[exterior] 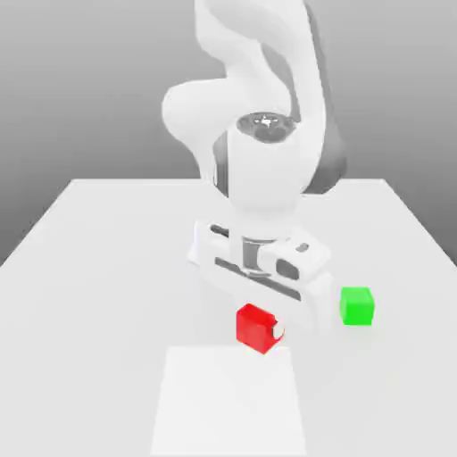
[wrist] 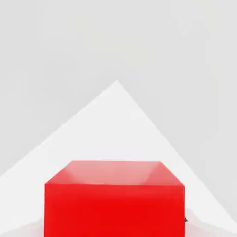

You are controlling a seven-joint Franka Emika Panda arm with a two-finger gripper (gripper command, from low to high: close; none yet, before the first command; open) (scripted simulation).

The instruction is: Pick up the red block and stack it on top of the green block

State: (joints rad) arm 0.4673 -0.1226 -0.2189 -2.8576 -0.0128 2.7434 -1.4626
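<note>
Small bright red cube with plain matte faces [exterior: 257, 328]: at the claw, beside a pale flat square [exterior: 229, 402] on the white table [exterior: 107, 312]
White two-finger claw [exterior: 261, 327]: closed on the red cube, pinching it by opposite sides
Small bright green cube with plain matte faces [exterior: 357, 306]: on the table, towards the exterior view's right, apart from the red one
Likely handling: light, stiff, not fragile; flat sides should grip well, held level at mid-height, leaving the underside free for stacking
</note>
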